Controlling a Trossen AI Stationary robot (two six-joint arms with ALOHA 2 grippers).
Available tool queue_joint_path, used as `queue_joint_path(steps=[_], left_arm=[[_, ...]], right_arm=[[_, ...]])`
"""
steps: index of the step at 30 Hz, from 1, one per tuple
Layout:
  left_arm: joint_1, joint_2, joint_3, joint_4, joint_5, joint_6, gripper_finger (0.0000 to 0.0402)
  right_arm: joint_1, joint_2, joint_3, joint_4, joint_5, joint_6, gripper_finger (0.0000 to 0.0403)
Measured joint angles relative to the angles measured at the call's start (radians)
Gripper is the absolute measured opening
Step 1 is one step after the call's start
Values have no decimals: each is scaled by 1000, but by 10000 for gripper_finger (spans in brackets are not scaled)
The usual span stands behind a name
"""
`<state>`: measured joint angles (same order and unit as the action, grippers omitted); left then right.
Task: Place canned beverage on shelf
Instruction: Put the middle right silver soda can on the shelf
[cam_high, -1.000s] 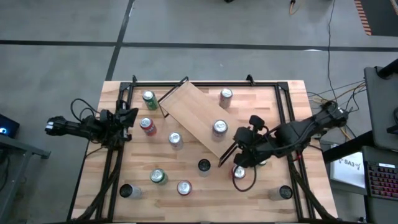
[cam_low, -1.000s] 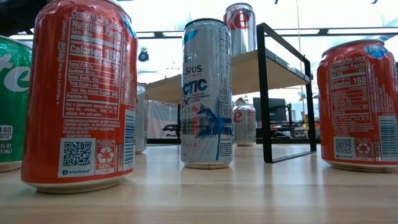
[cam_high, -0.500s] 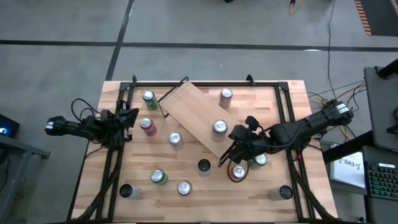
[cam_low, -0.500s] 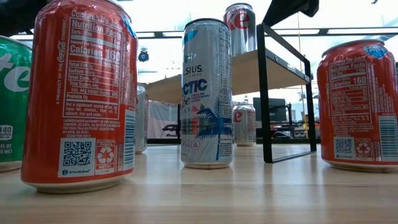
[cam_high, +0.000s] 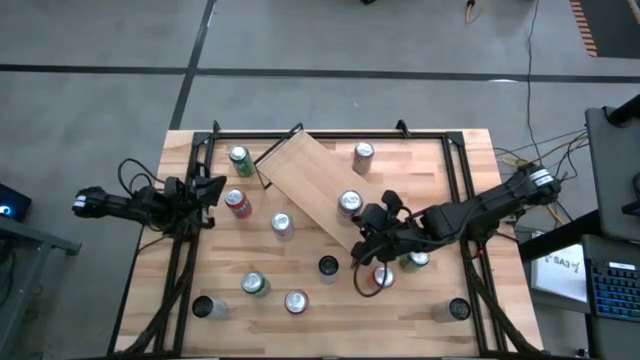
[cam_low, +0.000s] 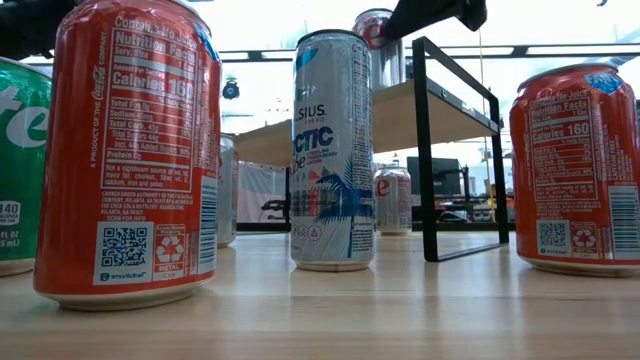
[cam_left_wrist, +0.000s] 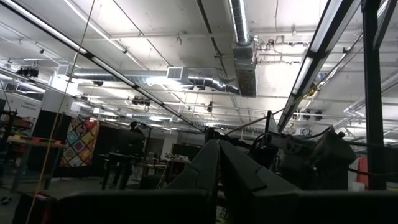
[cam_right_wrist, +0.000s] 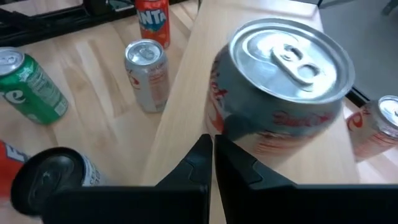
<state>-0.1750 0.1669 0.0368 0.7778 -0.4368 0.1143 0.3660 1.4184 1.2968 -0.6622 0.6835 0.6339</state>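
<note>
The shelf, a light-wood board with black end frames, stands slantwise at the table's middle. A silver can stands upright on its near right part and also shows in the right wrist view and the low view. My right gripper is shut and empty, low over the board just to the right of this can. Its fingertips are close to the can's lower side. My left gripper waits shut at the table's left edge, pointing up. My right gripper points its shut fingertips at the silver can's lower side wall, slanting down from the table's right. I cannot tell whether they touch it. The can stands upright on the shelf board.
Several cans stand on the table around the shelf: a red one and a green one under my right arm, a black one, a silver one, a red one, and a green one. A black rail frame runs round the tabletop.
My right gripper has gone down and toward the table's left edge, from beside the red can near the front to the silver can on the shelf. Its fingers have stayed shut.
</note>
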Motion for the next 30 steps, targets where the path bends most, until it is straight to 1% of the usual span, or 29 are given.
queue_joint_path(steps=[3,6,15,21,25,30], left_arm=[[0,0,0,-1,0,0,0],[0,0,0,0,0,0,0],[0,-3,3,14,0,47,0],[0,-2,13,1,0,48,0],[0,-1,12,-48,0,-5,0],[0,-1,11,-53,1,-51,0]], right_arm=[[0,12,0,-5,0,21,9],[0,12,1,-43,-7,85,9],[-15,4,2,-242,6,318,9],[-46,3,2,-245,50,311,9],[-65,-1,2,-228,37,289,9],[-63,-1,3,-144,23,218,9]])
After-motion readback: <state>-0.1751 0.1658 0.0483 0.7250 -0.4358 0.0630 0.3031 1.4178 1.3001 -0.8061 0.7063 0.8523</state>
